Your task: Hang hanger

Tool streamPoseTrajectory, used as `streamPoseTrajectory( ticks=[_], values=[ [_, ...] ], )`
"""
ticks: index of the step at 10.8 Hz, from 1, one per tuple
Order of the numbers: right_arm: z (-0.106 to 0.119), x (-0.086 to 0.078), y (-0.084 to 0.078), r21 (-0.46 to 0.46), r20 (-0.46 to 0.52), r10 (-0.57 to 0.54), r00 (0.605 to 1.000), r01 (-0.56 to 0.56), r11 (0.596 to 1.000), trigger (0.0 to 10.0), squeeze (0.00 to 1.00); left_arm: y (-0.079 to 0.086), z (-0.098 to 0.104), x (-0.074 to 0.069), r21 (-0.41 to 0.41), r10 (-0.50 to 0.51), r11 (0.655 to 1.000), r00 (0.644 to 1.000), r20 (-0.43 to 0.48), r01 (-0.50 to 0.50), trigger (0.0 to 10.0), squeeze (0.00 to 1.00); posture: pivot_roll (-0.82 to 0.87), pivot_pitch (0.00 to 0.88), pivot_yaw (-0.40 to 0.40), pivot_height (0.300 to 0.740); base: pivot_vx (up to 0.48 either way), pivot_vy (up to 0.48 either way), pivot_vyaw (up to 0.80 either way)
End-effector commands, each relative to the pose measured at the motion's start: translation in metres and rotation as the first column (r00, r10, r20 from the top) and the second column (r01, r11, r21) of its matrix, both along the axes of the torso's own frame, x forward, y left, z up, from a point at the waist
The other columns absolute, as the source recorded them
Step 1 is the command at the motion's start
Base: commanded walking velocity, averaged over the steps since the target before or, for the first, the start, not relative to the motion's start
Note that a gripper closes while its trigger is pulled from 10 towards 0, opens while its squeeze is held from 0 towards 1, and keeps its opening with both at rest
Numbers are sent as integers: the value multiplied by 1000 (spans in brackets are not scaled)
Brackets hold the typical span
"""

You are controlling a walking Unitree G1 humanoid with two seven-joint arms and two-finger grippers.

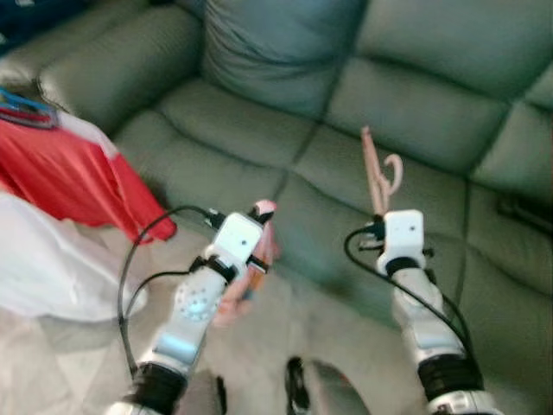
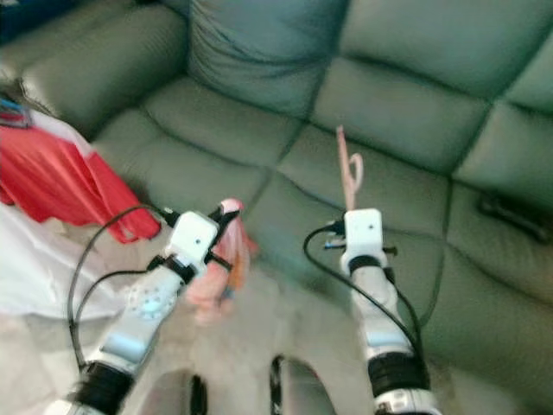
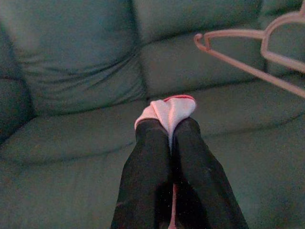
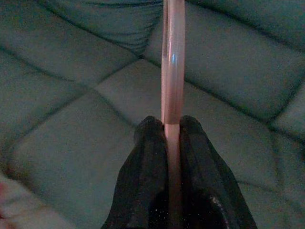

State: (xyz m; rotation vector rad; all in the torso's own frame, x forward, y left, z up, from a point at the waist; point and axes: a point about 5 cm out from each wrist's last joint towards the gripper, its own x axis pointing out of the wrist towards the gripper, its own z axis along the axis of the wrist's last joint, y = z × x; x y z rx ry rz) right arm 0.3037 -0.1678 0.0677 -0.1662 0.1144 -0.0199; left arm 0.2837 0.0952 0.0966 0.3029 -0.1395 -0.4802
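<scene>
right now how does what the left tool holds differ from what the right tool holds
The left tool pinches a soft pink-and-white cloth that hangs limp beside the arm; the right tool clamps a rigid pink hanger standing upright, hook up. The cloth is bunched, the hanger thin and straight. Both are pinkish, held over the green sofa.

1. The thin pale-pink plastic hanger (image 1: 375, 173) stands nearly upright above the green leather sofa (image 1: 415, 78), its curved hook at the upper right in the eye views.
2. Its lower end is pinched between the black fingers of the right gripper (image 4: 172, 125).
3. In the left wrist view its hook and arms (image 3: 248, 52) hang in the air before the sofa cushions.
</scene>
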Motion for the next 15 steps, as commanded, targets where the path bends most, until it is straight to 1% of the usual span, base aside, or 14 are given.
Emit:
streamPoseTrajectory(
  ticks=[1,2,3,5,6,7,8,9,10,11,12,13,14,15],
  values=[
    [-8,-5,-2,5,-31,-1,1000,1,1000,10000,0,-3,3,0,-12,-6,1000,1000,12,6,10000,0,-23,207,-46,740,0,0,-800],
    [-10,-8,-1,0,-31,1,1000,-1,1000,10000,0,-2,3,5,-29,19,999,1000,-15,-19,10000,0,-24,207,-45,740,0,0,-800],
    [-11,-9,-1,-1,-31,0,1000,0,1000,10000,0,-4,3,4,-25,-1,1000,1000,-10,0,10000,0,-26,208,-44,740,0,0,-800],
    [-10,-8,0,1,-29,2,1000,-2,1000,10000,0,-4,3,3,-20,-5,1000,1000,-7,5,10000,0,-22,209,-43,740,0,0,-800],
    [-9,-6,0,5,-26,4,1000,-4,1000,10000,0,-1,5,4,-22,38,999,999,10,-37,10000,0,-22,209,-43,740,0,0,-800],
    [-8,-6,1,20,-16,23,1000,-22,1000,10000,0,28,11,22,-57,291,956,956,39,-288,10000,0,-18,212,-45,740,0,0,0],
    [-7,-7,3,30,-12,36,999,-35,999,10000,0,46,9,29,-66,393,918,919,11,-392,10000,0,-16,215,-50,740,0,0,0],
    [-7,-8,4,26,-7,54,999,-53,998,10000,0,71,7,36,-73,492,868,870,-17,-492,10000,0,-16,217,-52,740,0,0,0],
    [-7,-9,4,24,-5,61,998,-61,998,10000,0,81,8,39,-85,521,849,853,-33,-522,10000,0,-16,217,-52,740,0,0,0],
    [-6,-8,3,22,-2,63,998,-63,998,10000,0,92,16,47,-99,528,844,849,-28,-528,10000,0,-21,218,-50,740,0,0,0],
    [-6,-8,4,24,-2,75,997,-75,997,10000,0,90,20,49,-101,490,866,871,-19,-489,10000,0,-22,220,-49,740,0,0,0],
    [-6,-10,9,27,-7,145,989,-145,989,10000,0,81,29,51,-83,367,928,930,19,-364,10000,0,-22,223,-50,740,0,0,0],
    [-8,-14,15,11,-42,262,964,-262,965,10000,0,76,38,50,23,254,966,961,105,-258,10000,0,-23,229,-51,740,0,0,0],
    [-8,-16,14,-8,-74,350,934,-351,936,10000,0,75,44,48,100,139,983,980,142,-154,10000,0,-20,237,-55,740,0,0,0]
  ],
)
